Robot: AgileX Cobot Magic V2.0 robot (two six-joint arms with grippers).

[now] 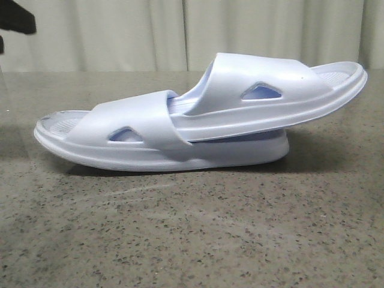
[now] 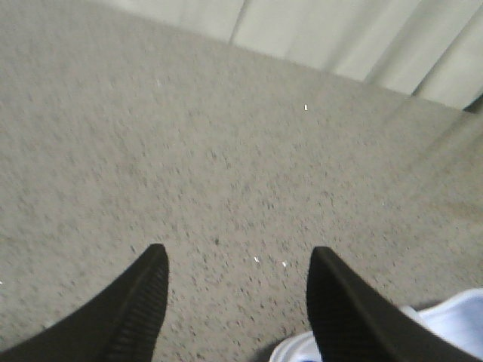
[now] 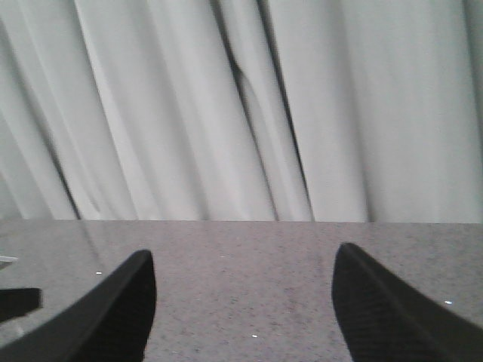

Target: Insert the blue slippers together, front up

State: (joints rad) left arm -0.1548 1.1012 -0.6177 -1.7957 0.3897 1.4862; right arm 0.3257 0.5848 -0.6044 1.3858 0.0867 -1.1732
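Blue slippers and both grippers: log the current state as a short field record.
lower slipper: lies flat on the table, its strap toward the left of the front view
upper slipper: one end pushed under the lower slipper's strap, other end raised at the right
left gripper: open, holding nothing, a slipper edge beside one finger
right gripper: open, holding nothing, facing the curtain

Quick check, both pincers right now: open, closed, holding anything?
Left pincer: open, holding nothing; a blue slipper lies just beside one finger.
Right pincer: open, holding nothing, only bare table between its fingers.
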